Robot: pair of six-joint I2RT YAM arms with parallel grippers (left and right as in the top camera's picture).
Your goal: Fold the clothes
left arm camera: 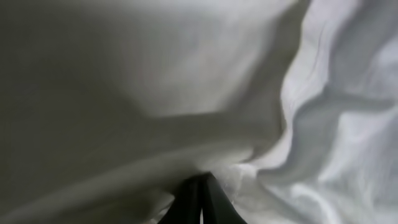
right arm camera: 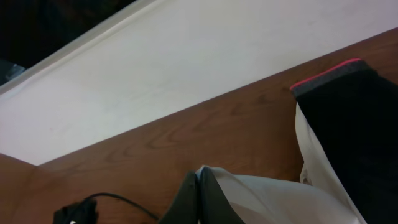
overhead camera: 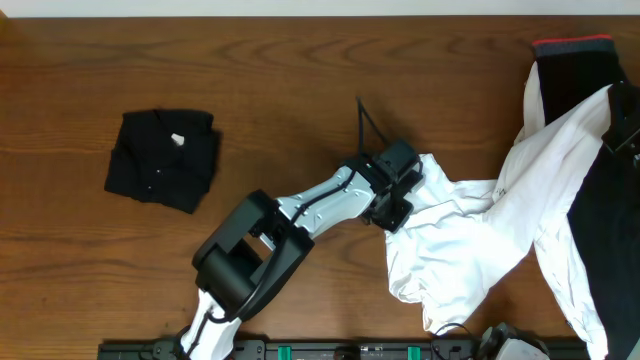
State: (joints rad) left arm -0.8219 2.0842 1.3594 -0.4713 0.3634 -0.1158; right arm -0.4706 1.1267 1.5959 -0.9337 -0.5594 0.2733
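Black garment (overhead camera: pixel 162 160) sits folded at far left, so you've got one done. White T-shirt (overhead camera: pixel 470 240) lies crumpled centre-right, not yet folded, with the left gripper (left arm camera: pixel 199 186) pinching its cloth. Right gripper (right arm camera: pixel 198 180) is pressed together, holding the white cloth too. Dark pile (overhead camera: pixel 585 90) at the right edge also remains.

The bench (overhead camera: pixel 300 80) is seen in warm brown wood, streaked with darker grain. A black folded garment (overhead camera: pixel 150 165), marked by a small white tag (overhead camera: pixel 177 139), is shown toward the left edge. A plain white garment (overhead camera: pixel 470 235) is spread toward the right edge, beside a black garment (overhead camera: pixel 572 85) whose band (overhead camera: pixel 572 45) is striped grey and red. The left arm (overhead camera: pixel 310 205) is finished in white and black.
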